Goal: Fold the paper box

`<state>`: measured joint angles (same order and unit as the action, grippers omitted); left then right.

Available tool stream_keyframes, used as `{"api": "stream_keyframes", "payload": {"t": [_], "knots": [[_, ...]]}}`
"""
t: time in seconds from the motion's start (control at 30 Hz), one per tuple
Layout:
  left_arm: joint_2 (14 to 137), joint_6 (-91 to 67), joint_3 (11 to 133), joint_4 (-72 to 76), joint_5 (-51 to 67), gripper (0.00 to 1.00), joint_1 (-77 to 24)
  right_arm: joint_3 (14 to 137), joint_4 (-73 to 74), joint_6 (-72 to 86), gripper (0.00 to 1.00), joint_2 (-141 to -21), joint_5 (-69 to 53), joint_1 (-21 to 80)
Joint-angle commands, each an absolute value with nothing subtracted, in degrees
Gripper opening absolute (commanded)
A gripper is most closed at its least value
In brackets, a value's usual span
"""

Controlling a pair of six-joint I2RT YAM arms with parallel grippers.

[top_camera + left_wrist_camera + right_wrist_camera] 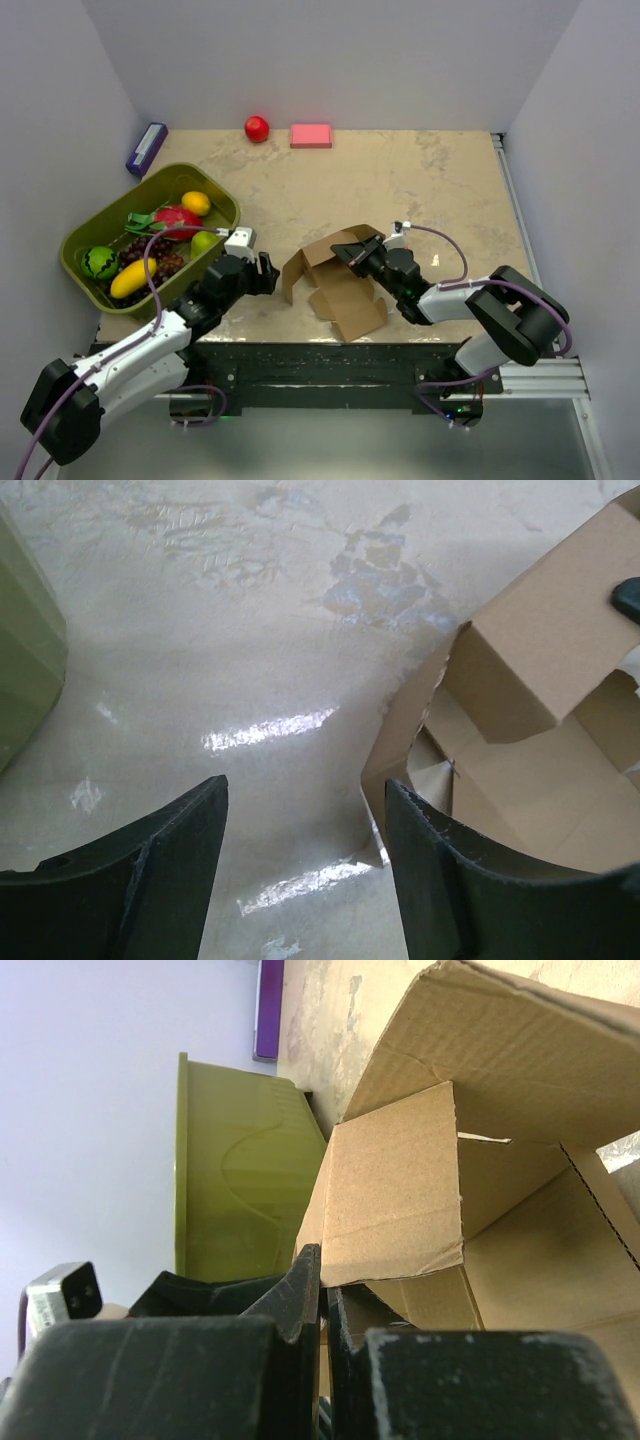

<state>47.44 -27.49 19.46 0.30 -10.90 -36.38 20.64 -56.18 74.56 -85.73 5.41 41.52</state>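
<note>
The paper box (335, 290) is brown cardboard, half erected, with open flaps, and sits at the near middle of the table. My right gripper (352, 250) is shut on the edge of a raised flap at the box's far right side. The right wrist view shows its fingers (308, 1280) pressed together at the corner of that paper box (400, 1190) panel. My left gripper (268, 272) stands open just left of the box. In the left wrist view its right finger (420, 830) is close beside the paper box (540, 660) wall, with only table between the jaws.
A green basket (70, 255) of toy fruit stands at the left, close behind my left arm. A purple box (146, 147), a red ball (257, 128) and a pink block (311, 135) lie along the back wall.
</note>
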Motion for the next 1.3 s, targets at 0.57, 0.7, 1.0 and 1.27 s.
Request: {"api": "stream_keyframes", "payload": {"t": [0.57,0.7,1.0,1.27], "knots": [[66.7,-22.59,20.57,21.17,5.01,0.62,-41.04,21.36,-56.43,73.83,0.0,-86.93,6.15,41.31],[68.73,-21.36,20.74,23.73,4.57,0.62,-42.54,21.45,-56.34,73.65,0.0,-87.1,6.15,41.4],[67.95,-21.27,16.0,33.83,1.33,0.63,-43.42,21.36,-55.46,73.65,0.0,-87.1,6.33,41.31],[72.14,-20.57,16.52,41.48,2.98,0.62,-43.33,21.36,-54.76,73.65,0.0,-86.75,6.5,41.31]]}}
